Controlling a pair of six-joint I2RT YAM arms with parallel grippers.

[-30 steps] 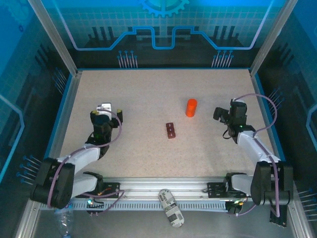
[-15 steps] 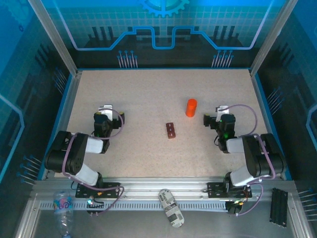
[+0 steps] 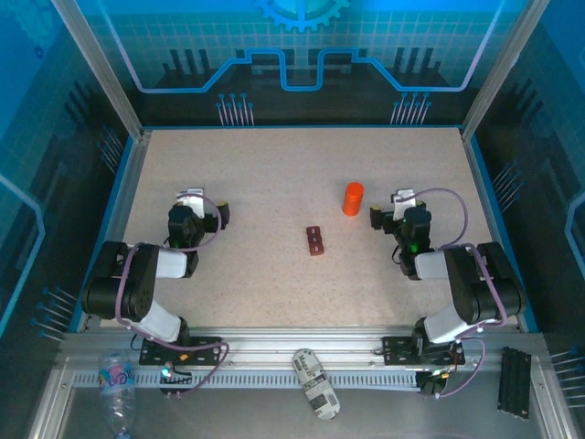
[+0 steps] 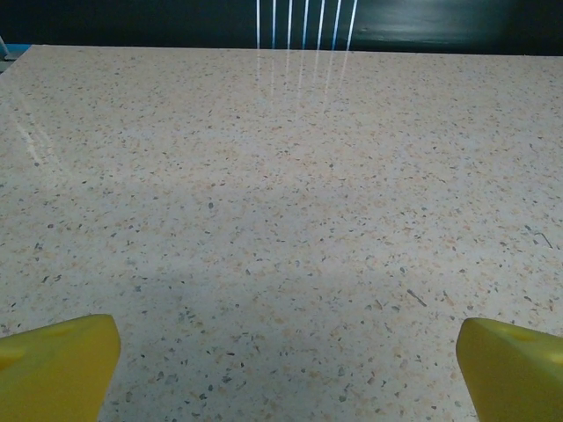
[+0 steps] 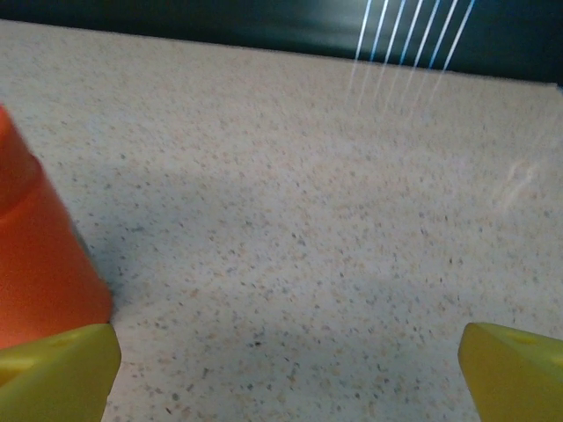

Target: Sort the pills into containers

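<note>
The dark maroon two-cell container [image 3: 314, 240] lies flat at the middle of the table. An orange bottle [image 3: 353, 198] stands upright behind it to the right, and in the right wrist view the orange bottle [image 5: 40, 255] rises at the left edge, just beyond my left fingertip. My right gripper [image 3: 391, 208] sits low to the right of the bottle, open, with nothing between its yellow fingertips [image 5: 510, 369]. My left gripper [image 3: 203, 205] hovers low at the table's left, well away from both, open over bare tabletop, yellow fingertips [image 4: 57, 365] wide apart.
The speckled beige table [image 3: 274, 165] is ringed by a blue rim and metal posts. Dark back wall with white pin rows [image 4: 303, 22] lies ahead of both grippers. A plastic bottle [image 3: 315, 382] and another bottle [image 3: 114, 377] lie below the front rail.
Both arms have folded down low over the table. The right gripper has moved left, closer to the orange bottle. The left gripper shifted slightly. Bottle and container have not moved.
</note>
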